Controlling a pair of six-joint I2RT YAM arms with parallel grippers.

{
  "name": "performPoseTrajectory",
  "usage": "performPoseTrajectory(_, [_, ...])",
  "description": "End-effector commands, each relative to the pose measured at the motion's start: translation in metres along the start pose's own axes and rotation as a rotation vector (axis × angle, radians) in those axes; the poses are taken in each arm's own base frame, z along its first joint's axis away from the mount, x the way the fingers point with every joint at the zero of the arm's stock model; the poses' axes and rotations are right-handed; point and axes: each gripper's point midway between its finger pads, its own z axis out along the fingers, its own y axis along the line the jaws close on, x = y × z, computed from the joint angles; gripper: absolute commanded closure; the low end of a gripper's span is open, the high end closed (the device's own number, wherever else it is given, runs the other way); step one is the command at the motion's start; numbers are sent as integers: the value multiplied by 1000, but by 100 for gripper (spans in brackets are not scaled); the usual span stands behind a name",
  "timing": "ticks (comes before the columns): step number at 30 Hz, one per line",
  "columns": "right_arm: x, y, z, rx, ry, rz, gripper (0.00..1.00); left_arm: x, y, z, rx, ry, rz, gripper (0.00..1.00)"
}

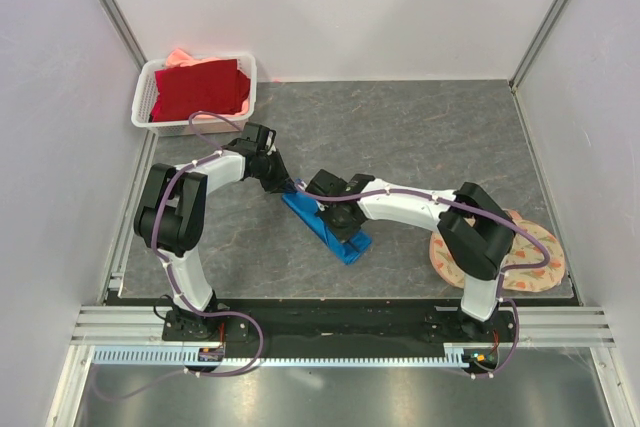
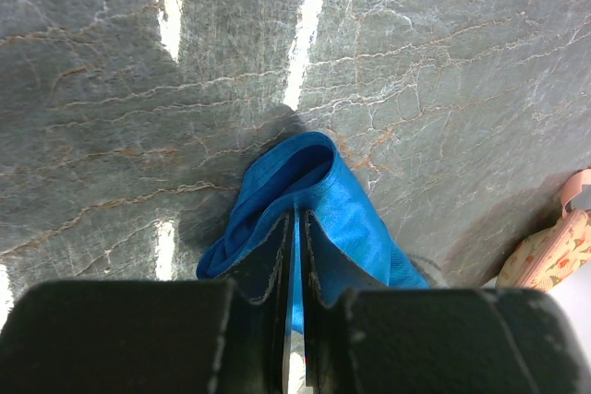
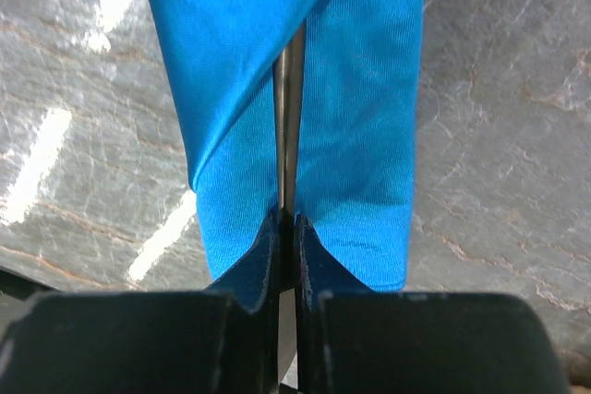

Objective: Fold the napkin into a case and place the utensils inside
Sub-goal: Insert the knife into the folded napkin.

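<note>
Closest up, left claw point(image 2: 295, 228) pinched nearly shut on a raised fold of the napkin point(image 2: 309, 173), with blue cloth showing in the slit between its fingers. Lies as a long narrow folded strip at mid-table, slanting from far-left to near-right between the two arms. Bunches into an open loop at the far-left end, by the left claw. Right claw point(image 3: 287, 220) closed tight, tips set on a dark metal utensil handle that runs under a slanting flap of the cloth. Farther off: white basket point(image 1: 143, 107) holding red cloth point(image 1: 200, 89) at the far-left corner, round floral mat point(image 1: 540, 247) near-right beneath the right arm's elbow.
</note>
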Motion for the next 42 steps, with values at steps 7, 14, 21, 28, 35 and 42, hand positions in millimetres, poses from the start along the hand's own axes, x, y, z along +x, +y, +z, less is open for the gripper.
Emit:
performPoseTrajectory(7, [-32,1,8,-1,-82,57,92,2,-5,1,7,-7,-18,89])
performPoseTrajectory(14, [-34,-4,11,30,-103,64,85,2,-6,0,9,-8,-12,90])
performPoseTrajectory(21, [-37,-7,0,37,-130,71,71,2,-8,-2,14,-14,-5,89])
performPoseTrajectory(28, [-39,-8,-20,33,-166,89,56,-3,-16,-11,35,-35,8,89])
performPoseTrajectory(35, [-24,-10,-22,32,-144,93,57,-5,-27,-25,59,-48,31,89])
performPoseTrajectory(42, [-15,-7,-6,17,-115,86,62,-2,-25,-26,58,-45,34,89])
